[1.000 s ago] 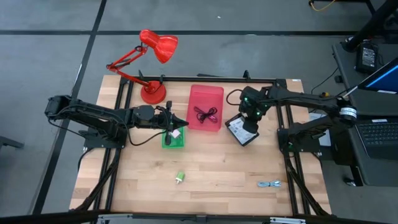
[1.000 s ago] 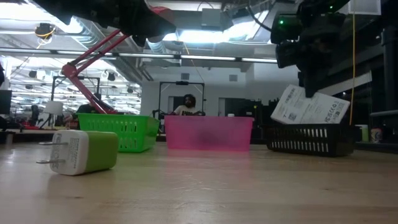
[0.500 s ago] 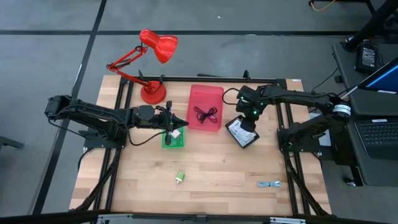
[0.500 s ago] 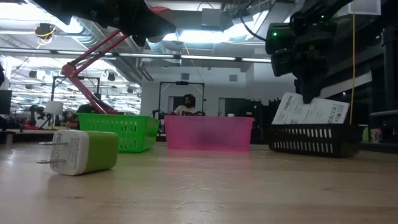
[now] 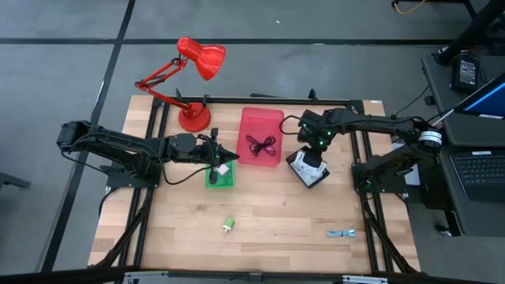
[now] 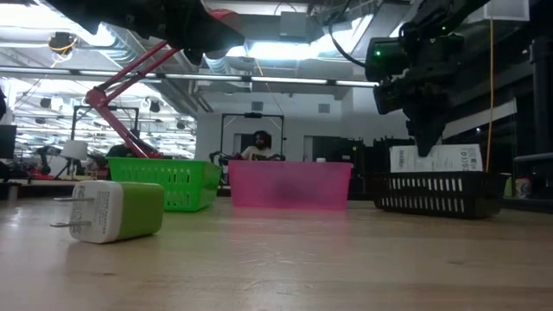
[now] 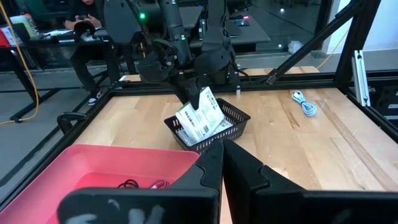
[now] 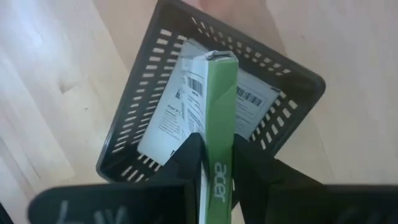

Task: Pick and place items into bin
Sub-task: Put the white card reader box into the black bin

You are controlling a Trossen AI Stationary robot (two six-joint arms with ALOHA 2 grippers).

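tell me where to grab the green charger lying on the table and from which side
Grip the charger across its green and white body, coming straight down from above. It lies flat on open wood with its prongs sticking out to one end in the low view, so closing the hand on the two long sides, clear of the prongs, looks steadiest. Nothing stands close around it.

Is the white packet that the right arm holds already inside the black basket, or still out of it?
Partly in. The white packet stands on edge between the right gripper fingers, its far end down inside the black basket, above another packet lying there.
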